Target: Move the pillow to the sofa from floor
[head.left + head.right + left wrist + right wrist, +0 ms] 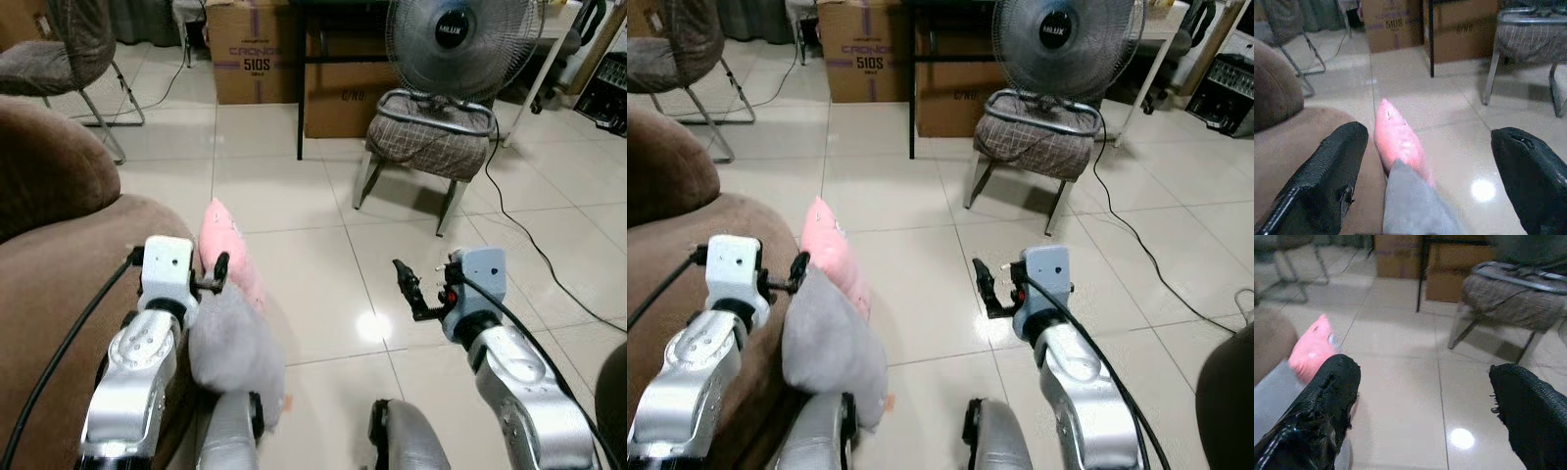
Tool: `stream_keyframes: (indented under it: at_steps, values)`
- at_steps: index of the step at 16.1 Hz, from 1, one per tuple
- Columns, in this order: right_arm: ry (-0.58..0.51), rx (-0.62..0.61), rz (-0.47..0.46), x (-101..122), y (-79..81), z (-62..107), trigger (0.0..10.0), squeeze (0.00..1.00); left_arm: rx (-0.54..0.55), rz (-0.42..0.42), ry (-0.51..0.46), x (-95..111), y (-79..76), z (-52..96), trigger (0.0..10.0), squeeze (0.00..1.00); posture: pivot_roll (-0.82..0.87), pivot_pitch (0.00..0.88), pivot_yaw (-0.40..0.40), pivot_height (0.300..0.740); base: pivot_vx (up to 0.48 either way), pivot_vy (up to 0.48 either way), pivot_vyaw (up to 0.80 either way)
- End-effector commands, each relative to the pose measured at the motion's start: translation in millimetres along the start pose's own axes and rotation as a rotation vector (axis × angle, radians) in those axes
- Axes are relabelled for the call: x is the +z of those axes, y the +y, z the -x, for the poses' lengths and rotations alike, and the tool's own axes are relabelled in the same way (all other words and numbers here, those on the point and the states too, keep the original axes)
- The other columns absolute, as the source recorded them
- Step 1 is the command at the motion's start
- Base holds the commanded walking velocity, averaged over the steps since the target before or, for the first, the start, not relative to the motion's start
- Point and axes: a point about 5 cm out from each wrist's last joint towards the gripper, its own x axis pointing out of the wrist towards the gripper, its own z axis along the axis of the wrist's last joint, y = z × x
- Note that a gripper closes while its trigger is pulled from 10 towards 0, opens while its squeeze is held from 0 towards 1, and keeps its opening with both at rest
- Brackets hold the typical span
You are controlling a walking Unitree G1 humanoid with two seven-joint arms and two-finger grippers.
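A pale tiled floor fills the middle of the frame, with a brown sofa along the left edge. Beside it, the left gripper spreads its fingers wide above the pink and the grey pillow, which stand upright at lower left against the sofa's side, seemingly still on the floor. At centre right, the right gripper hovers wide and empty. The lift onto the seat appears still ahead.
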Motion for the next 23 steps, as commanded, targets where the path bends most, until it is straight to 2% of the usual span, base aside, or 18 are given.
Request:
stream_keyframes:
  at_steps: [1,3,5,6,7,8,11,12,14,16,18,20,21,22,23]
  values:
    - [0.015,0.051,0.014,1,3.4,5.0,10.0,0.0,-0.02,0.0,0.063,-9,1.4,-5.5,10.0,0.0,0.06,0.0,-0.026,0.57,0.0,0.0,0.0]
    - [0.035,0.097,0.042,0,4.5,6.0,10.0,0.0,-0.013,0.006,0.104,-17,3.6,-10.4,10.0,0.0,0.04,0.0,-0.021,0.56,0.0,0.0,0.0]
    - [0.058,0.221,0.127,4,9.3,9.7,10.0,0.0,0.03,-0.012,0.171,-34,10.3,-23.0,10.0,0.0,0.01,0.016,-0.006,0.555,0.0,0.0,0.0]
    - [0.075,0.308,0.187,8,12.6,8.8,10.0,0.0,0.03,-0.055,0.194,-42,11.7,-29.9,10.0,0.0,-0.02,0.044,-0.002,0.555,0.0,0.0,0.0]
    - [0.09,0.363,0.216,10,14.8,9.5,10.0,0.0,0.022,-0.058,0.215,-48,11.9,-33.5,10.0,0.0,-0.04,0.061,-0.007,0.555,0.0,0.0,0.0]
    - [0.109,0.514,0.273,20,22.9,14.1,10.0,0.0,0.023,-0.064,0.264,-60,15.0,-40.0,10.0,0.0,-0.07,0.074,-0.017,0.555,0.0,0.0,0.0]
    - [0.146,0.743,0.316,27,35.6,25.7,10.0,0.0,0.018,-0.034,0.357,-79,13.5,-42.4,10.0,0.0,-0.08,0.099,-0.041,0.555,0.0,0.0,0.0]
    - [0.164,0.779,0.333,28,36.7,28.5,10.0,0.0,0.02,-0.012,0.377,-84,12.3,-42.7,10.0,0.0,-0.09,0.122,-0.047,0.555,0.0,0.0,0.0]
    - [0.179,0.809,0.339,32,37.8,30.9,10.0,0.0,0.071,-0.031,0.398,-89,18.3,-45.2,10.0,0.0,-0.12,0.151,-0.057,0.555,0.0,0.0,0.0]
    - [0.199,0.826,0.344,34,37.1,36.4,10.0,0.0,0.125,0.037,0.392,-89,23.3,-48.1,10.0,0.0,-0.14,0.161,-0.063,0.555,0.0,0.0,0.0]
    - [0.213,0.835,0.348,33,37.0,41.4,10.0,0.0,0.123,0.053,0.395,-90,21.8,-48.6,10.0,0.0,-0.15,0.162,-0.07,0.555,0.0,0.0,0.0]
    - [0.224,0.846,0.35,33,38.4,46.2,10.0,0.0,0.15,0.007,0.413,-94,23.5,-46.9,10.0,0.0,-0.16,0.161,-0.076,0.555,0.0,0.0,0.0]
    - [0.231,0.852,0.344,34,40.4,49.3,10.0,0.0,0.247,-0.057,0.416,-96,34.2,-44.0,10.0,0.0,-0.17,0.159,-0.079,0.555,0.0,0.0,0.0]
    - [0.232,0.855,0.342,34,40.8,50.2,10.0,0.0,0.282,-0.072,0.412,-96,38.3,-43.2,10.0,0.0,-0.17,0.159,-0.08,0.555,0.0,0.0,0.0]
    - [0.243,0.863,0.34,33,41.7,52.5,10.0,0.0,0.377,-0.068,0.395,-93,49.8,-41.3,10.0,0.0,-0.17,0.161,-0.083,0.555,0.0,0.0,0.0]
